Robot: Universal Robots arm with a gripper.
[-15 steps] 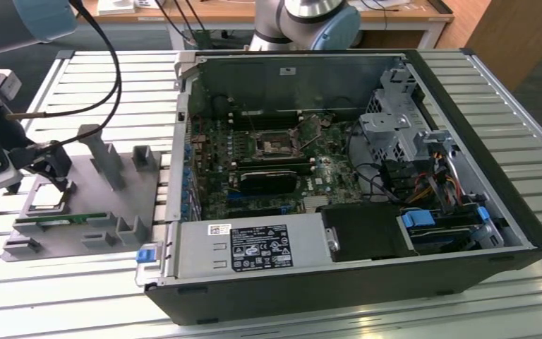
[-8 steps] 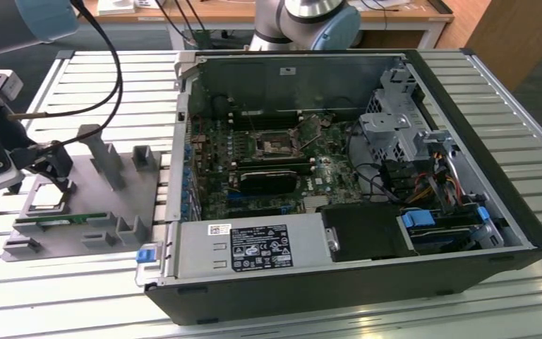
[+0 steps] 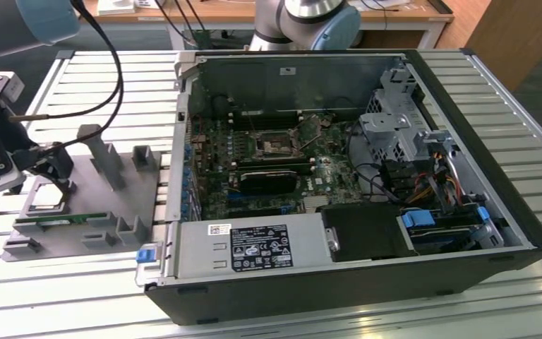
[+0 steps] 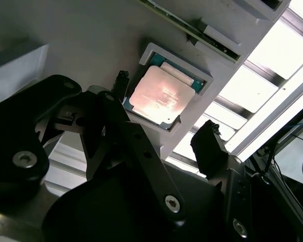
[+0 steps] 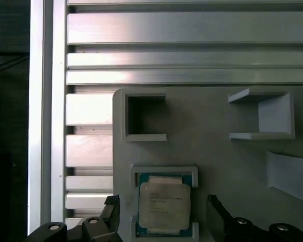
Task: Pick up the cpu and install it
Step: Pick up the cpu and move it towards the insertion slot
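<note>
The cpu (image 5: 164,205) is a small square chip with a shiny silver top. It lies flat in a raised square nest on the grey tray (image 5: 227,166). In the second wrist view the cpu (image 4: 159,96) sits between my two black fingertips (image 4: 120,83), one on each side, with gaps to the chip. My gripper (image 5: 164,210) is open and hovers just over it. In the exterior view my gripper (image 3: 53,173) hangs at the left over the cpu (image 3: 49,203) on the tray (image 3: 101,194). The open computer case (image 3: 346,162) shows the motherboard's bare socket (image 3: 276,146).
A green memory stick (image 3: 59,219) lies in the tray just in front of the cpu. Upright grey tray posts (image 3: 97,152) stand close to my gripper. A black block (image 3: 266,180) sits below the socket; a power supply (image 3: 252,247) and drive cage (image 3: 394,127) crowd the case.
</note>
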